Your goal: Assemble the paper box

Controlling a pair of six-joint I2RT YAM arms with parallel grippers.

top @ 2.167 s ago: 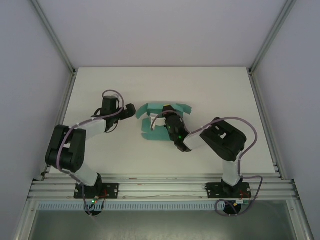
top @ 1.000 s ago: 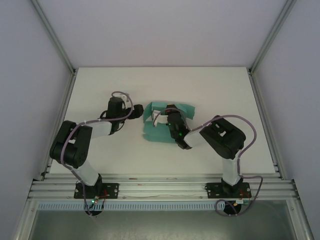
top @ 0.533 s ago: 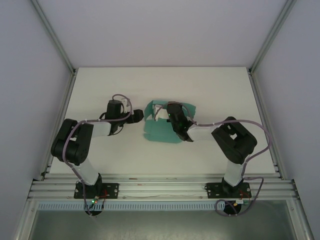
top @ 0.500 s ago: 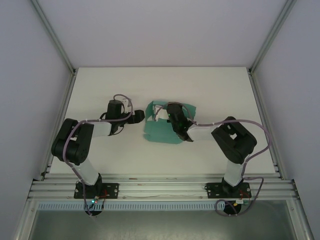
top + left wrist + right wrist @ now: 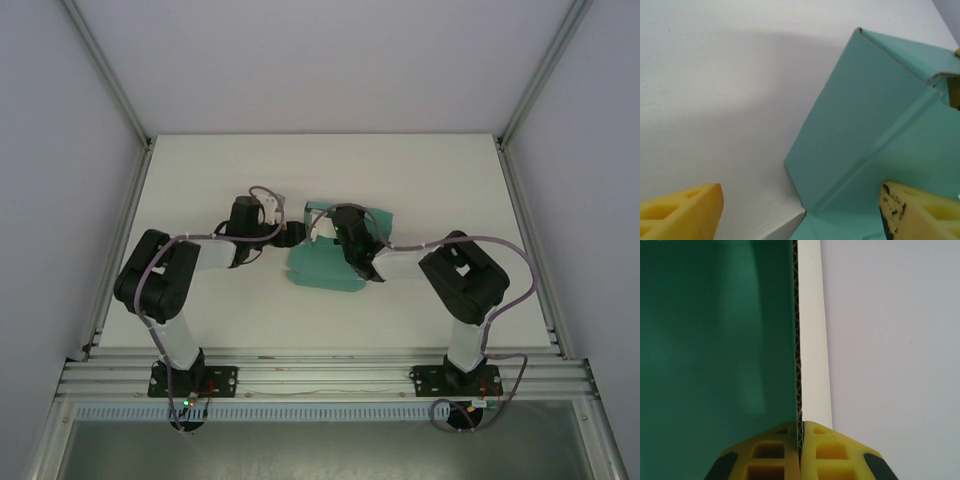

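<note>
The paper box (image 5: 325, 265) is a teal-green card sheet, partly folded, lying at mid-table. Its far panel stands upright. My right gripper (image 5: 330, 222) is shut on that panel's edge. In the right wrist view the two yellow fingertips (image 5: 782, 440) pinch the corrugated edge, with the paper box's green face (image 5: 715, 330) to their left. My left gripper (image 5: 292, 237) is at the sheet's left side and open. In the left wrist view a creased flap of the paper box (image 5: 865, 130) rises between the wide-apart fingers (image 5: 687, 212); one finger is over bare table, the other over the card.
The white table (image 5: 200, 180) lies open to the left, right and behind the sheet. Aluminium frame rails (image 5: 320, 365) run along the near edge, and grey walls enclose the sides.
My left gripper has moved right, from beside the sheet up to its left flap. The right gripper keeps its hold on the raised far panel, having shifted slightly.
</note>
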